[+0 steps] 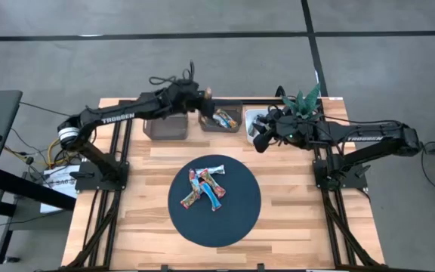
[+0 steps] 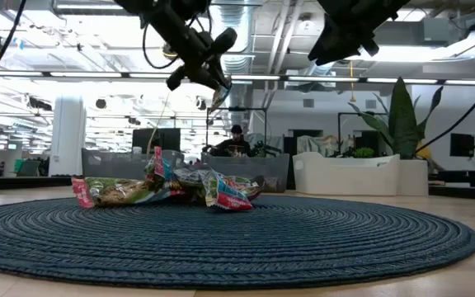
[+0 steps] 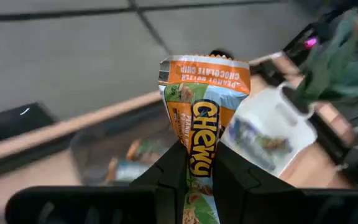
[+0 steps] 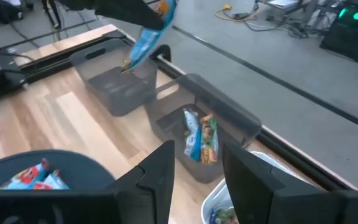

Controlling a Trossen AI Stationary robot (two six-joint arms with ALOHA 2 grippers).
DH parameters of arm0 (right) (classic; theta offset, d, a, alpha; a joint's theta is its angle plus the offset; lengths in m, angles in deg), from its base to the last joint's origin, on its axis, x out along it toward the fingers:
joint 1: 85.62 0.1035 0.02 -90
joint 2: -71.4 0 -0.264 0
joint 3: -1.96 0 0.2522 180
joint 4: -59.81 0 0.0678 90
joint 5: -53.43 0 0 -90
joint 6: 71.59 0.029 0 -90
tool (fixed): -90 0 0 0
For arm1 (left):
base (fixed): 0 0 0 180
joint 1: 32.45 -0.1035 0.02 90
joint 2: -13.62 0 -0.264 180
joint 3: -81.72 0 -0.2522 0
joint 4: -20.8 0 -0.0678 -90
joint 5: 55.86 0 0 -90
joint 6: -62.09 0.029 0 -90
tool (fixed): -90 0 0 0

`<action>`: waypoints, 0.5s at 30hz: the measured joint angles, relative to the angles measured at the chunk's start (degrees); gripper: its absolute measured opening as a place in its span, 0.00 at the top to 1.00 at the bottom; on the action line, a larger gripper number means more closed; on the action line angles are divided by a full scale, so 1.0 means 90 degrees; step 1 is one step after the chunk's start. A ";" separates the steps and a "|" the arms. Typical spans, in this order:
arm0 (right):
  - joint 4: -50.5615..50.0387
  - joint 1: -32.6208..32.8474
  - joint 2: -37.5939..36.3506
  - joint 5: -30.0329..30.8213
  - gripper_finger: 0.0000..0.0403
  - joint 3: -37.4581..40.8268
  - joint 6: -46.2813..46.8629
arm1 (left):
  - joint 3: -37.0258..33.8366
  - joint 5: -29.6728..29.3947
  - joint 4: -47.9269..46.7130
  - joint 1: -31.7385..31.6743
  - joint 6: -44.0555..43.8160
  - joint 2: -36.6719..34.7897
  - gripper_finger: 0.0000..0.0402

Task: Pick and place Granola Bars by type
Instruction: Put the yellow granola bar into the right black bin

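Observation:
Several granola bars (image 1: 205, 187) in red, blue and green wrappers lie heaped on a round dark mat (image 1: 236, 219); in the low view the heap (image 2: 167, 188) rests flat on it. My left gripper (image 1: 205, 100) is raised over the far bins and shut on an orange-green bar (image 3: 199, 118). A few bars (image 4: 199, 138) lie in the middle dark bin (image 1: 220, 119). My right gripper (image 4: 195, 168) hovers partly open beside the white bin (image 1: 256, 119), touching nothing. My left gripper pinches the orange-green bar between its two fingers around the bar's middle. The orange sealed end (image 3: 205, 71) sticks out free past the fingertips. In the right wrist view the bar (image 4: 146, 38) hangs slanting below the gripper, lifted clear over the bins.
Three bins stand in a row at the table's far edge: a dark left bin (image 1: 165, 125), the middle one and the white one, which holds wrappers (image 3: 257, 140). A green plant (image 1: 305, 100) stands by the right arm. Bare wood lies around the mat.

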 joint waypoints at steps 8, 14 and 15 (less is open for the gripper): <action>0.0106 -0.0179 0.0000 -0.0005 0.69 0.0000 -0.0004 | 0.0586 0.1188 0.0278 -0.0505 0.0253 0.1013 0.87; 0.0080 -0.0179 0.0002 -0.0031 0.69 0.0000 0.0004 | 0.0996 0.1681 0.0240 -0.0594 0.0557 0.1508 0.87; 0.0080 -0.0179 0.0002 -0.0035 0.69 0.0000 0.0004 | 0.1006 0.1709 0.0215 -0.0588 0.0555 0.1583 0.87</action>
